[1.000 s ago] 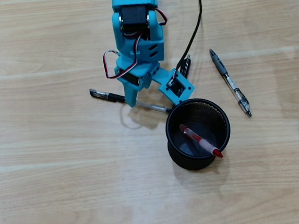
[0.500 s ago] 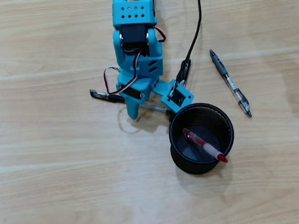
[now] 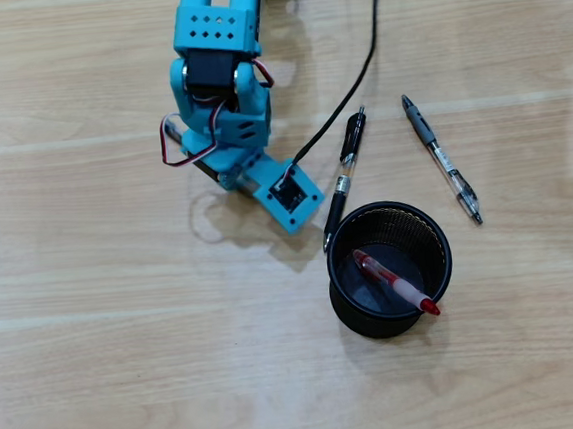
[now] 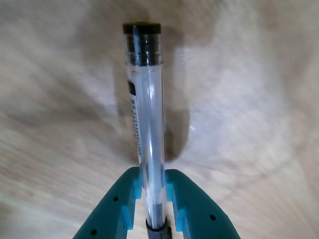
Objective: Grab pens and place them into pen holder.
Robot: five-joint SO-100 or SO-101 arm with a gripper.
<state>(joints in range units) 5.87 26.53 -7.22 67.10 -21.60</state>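
Teal claw fingers are squeezing tight on my clear pen with the black cap, so it is sticking straight out and cannot slip. I am holding it above the desk, since the pen holder is sitting off to the right in the overhead view with the red pen already leaning inside.

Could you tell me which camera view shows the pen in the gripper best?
The wrist view: the clear pen fills the frame, clamped between the teal gripper fingers, black end pointing away. In the overhead view the arm hides most of that pen; the black pen, grey-sleeved pen and holder show.
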